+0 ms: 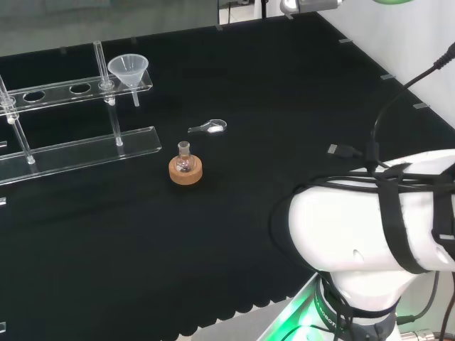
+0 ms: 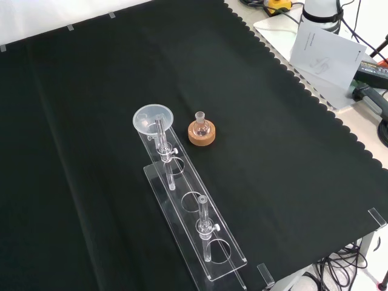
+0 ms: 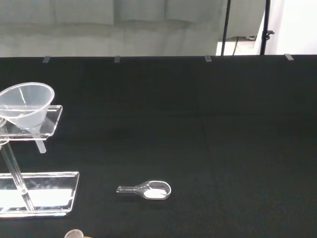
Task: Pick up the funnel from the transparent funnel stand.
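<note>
A clear funnel (image 1: 129,69) sits in the end hole of the transparent stand's upper shelf (image 1: 57,92), at the far left of the bench in the head view. Its stem hangs down through the shelf. In the front view the funnel (image 2: 153,118) is at the far end of the stand (image 2: 194,224), which runs toward the camera. The wrist view has the funnel (image 3: 26,105) upright on the shelf above the stand's base plate (image 3: 39,196). Nothing touches the funnel.
A small round flask on a cork ring (image 1: 185,168) stands just right of the stand, beside the funnel in the front view (image 2: 200,131). A clear scoop lies beyond it. The arm's white link (image 1: 370,220) is at the lower right.
</note>
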### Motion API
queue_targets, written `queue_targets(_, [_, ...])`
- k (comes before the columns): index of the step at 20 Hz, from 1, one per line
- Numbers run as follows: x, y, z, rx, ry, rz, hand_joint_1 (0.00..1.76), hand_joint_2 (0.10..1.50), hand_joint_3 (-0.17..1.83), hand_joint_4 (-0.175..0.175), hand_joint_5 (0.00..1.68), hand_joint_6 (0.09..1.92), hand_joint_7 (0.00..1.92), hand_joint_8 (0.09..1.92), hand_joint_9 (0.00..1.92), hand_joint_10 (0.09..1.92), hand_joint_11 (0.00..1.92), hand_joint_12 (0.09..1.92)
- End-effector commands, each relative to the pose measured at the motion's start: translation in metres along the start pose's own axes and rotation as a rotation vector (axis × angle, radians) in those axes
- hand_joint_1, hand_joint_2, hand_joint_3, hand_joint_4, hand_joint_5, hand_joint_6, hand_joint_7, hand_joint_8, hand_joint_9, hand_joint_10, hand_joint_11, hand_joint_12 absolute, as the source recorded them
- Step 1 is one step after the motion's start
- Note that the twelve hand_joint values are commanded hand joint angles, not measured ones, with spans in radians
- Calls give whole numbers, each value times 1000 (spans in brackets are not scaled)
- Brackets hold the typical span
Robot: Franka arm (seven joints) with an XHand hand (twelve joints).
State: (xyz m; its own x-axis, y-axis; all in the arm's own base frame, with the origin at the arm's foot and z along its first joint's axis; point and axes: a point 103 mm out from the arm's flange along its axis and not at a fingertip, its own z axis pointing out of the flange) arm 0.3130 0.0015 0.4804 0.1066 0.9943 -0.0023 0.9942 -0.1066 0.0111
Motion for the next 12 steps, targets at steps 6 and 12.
queue_targets(6, [11,48,27,36,-37,13,0,1205,359,8,245,87,12,226,77,616,0,1320])
queue_targets(12, [37,98,47,92,-47,-44,16,1201,340,7,249,87,22,247,85,615,0,1328])
